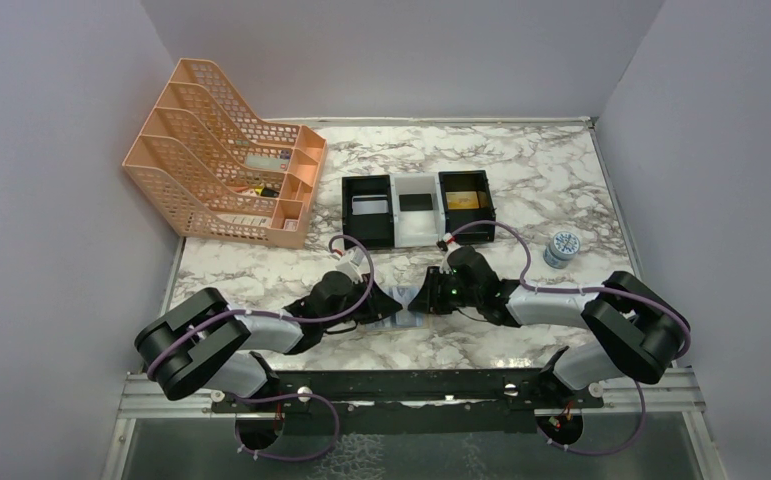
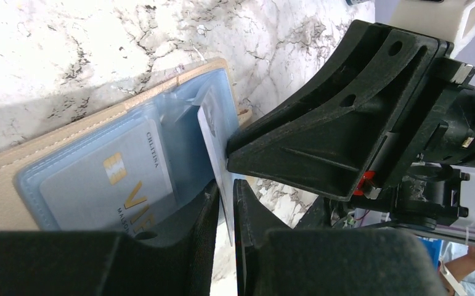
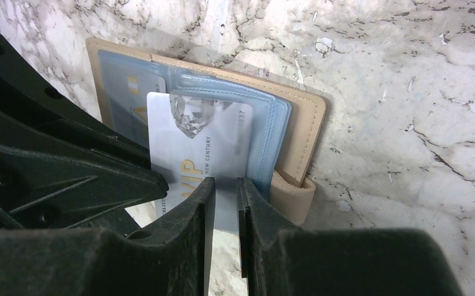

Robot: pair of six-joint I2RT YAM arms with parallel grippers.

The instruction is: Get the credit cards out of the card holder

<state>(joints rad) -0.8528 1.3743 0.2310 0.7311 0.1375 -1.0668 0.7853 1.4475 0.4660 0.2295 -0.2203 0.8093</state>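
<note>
Tan outside and grey-blue within, card holder (image 3: 302,120) open flat on the marble desk (image 1: 531,170), near the front edge and between the two arms. Clear sleeves (image 3: 278,123) fanned over its inner faces. Part-way out of one sleeve, silver card (image 3: 185,145) with gold "VIP" lettering, lifted off the holder and edge-on in the left wrist view.

Angled in from the left, left gripper (image 2: 225,185), jaws drawn close on either face of the silver card, closing on it. Angled in from the other side, right gripper (image 3: 223,182), tips down at the holder's near edge, just beside a tan strap (image 3: 291,197). Jaws nearly together, a pale strip in the narrow gap between them; cannot tell whether pinching a sleeve, the card or nothing.

On the holder's other half, second card (image 2: 99,185), pale with a gold chip, tucked fully inside its sleeve.

Further back on the desk, three trays touching in a row: left black tray (image 1: 351,236) with a grey card (image 1: 368,205), white tray (image 1: 416,236) with a dark card (image 1: 416,202), right black tray (image 1: 466,229) with a gold card (image 1: 464,200). At the back left, peach mesh file rack (image 1: 216,150). Right of the trays, well apart from the holder, small round blue-and-white tin (image 1: 562,248).
</note>
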